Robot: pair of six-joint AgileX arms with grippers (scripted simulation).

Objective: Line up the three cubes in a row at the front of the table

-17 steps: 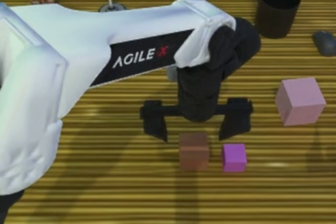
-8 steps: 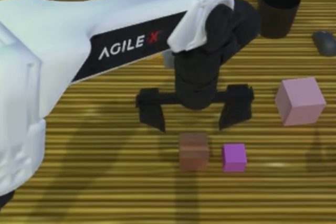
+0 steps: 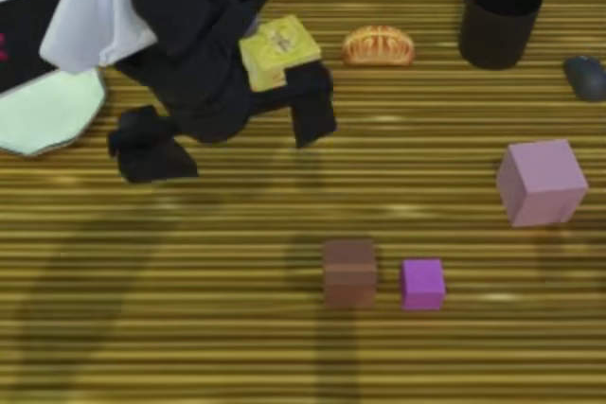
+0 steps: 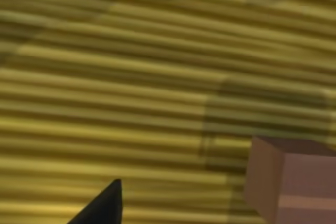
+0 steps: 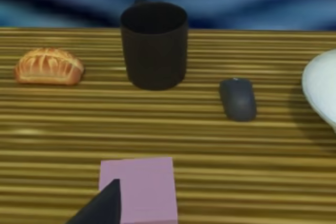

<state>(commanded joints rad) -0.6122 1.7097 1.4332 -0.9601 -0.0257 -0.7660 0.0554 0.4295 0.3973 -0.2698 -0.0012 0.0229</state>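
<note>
The brown cube [image 3: 349,273] and the small magenta cube [image 3: 421,284] sit side by side, a small gap apart, near the front of the table [image 3: 189,328]. The pale pink cube [image 3: 542,182] stands farther back at the right. My left gripper [image 3: 232,134] hovers open and empty at the back left, far from the cubes. Its wrist view shows the brown cube [image 4: 291,182] and one fingertip [image 4: 102,208]. The right arm is out of the top view. Its wrist view has one fingertip [image 5: 105,205] over the pale pink cube [image 5: 139,187], with nothing held.
A yellow TEA box [image 3: 277,47] lies beside the left gripper, with a bread loaf [image 3: 378,45], a black mug [image 3: 499,16] and a dark mouse [image 3: 587,76] along the back. A pale green plate [image 3: 47,111] is at the left, a white plate [image 5: 323,90] beyond the mouse.
My left arm has pulled up and back to the left, away from the brown cube, uncovering the TEA box and the bread. The cubes have not moved.
</note>
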